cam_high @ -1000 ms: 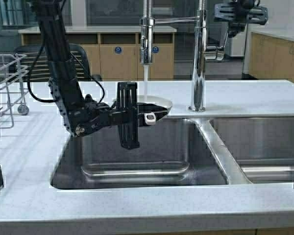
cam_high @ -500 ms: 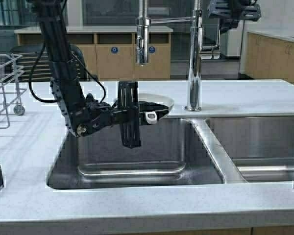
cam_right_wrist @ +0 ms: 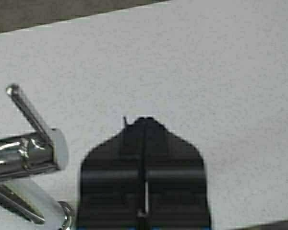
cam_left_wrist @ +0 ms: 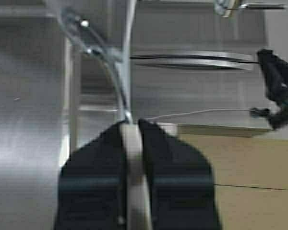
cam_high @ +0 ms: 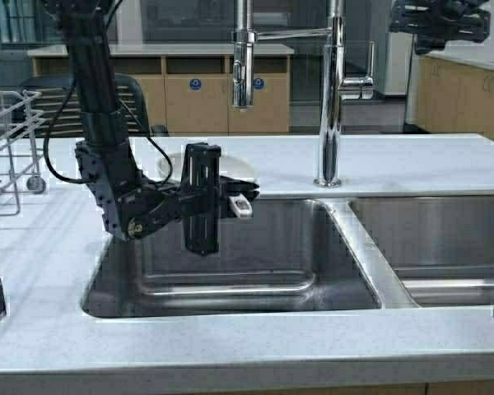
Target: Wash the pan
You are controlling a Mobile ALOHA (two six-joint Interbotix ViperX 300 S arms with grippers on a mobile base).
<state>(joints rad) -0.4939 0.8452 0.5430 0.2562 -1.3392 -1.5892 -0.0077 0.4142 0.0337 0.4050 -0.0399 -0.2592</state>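
The small white pan (cam_high: 207, 164) hangs tilted over the back left rim of the left sink basin (cam_high: 230, 284), to the left of the spout (cam_high: 244, 62). My left gripper (cam_high: 222, 196) is shut on its cream handle, whose holed end (cam_high: 240, 206) sticks out to the right. In the left wrist view the handle (cam_left_wrist: 131, 143) sits between my black fingers (cam_left_wrist: 168, 158) and the pan rim (cam_left_wrist: 116, 79) shows edge-on. No water runs. My right gripper (cam_high: 440, 20) is shut and empty, high at the right, just beyond the faucet lever (cam_high: 362, 82); it also shows in the right wrist view (cam_right_wrist: 144, 120).
The chrome faucet column (cam_high: 333, 99) stands behind the divider between the two basins. The right basin (cam_high: 445, 247) lies to the right. A wire dish rack (cam_high: 8, 140) stands at the far left on the grey countertop (cam_high: 230, 346). The lever (cam_right_wrist: 31, 120) is beside my right gripper.
The water has stopped running. My left gripper has carried the pan left, out from under the spout. My right gripper has moved right, away from the faucet lever.
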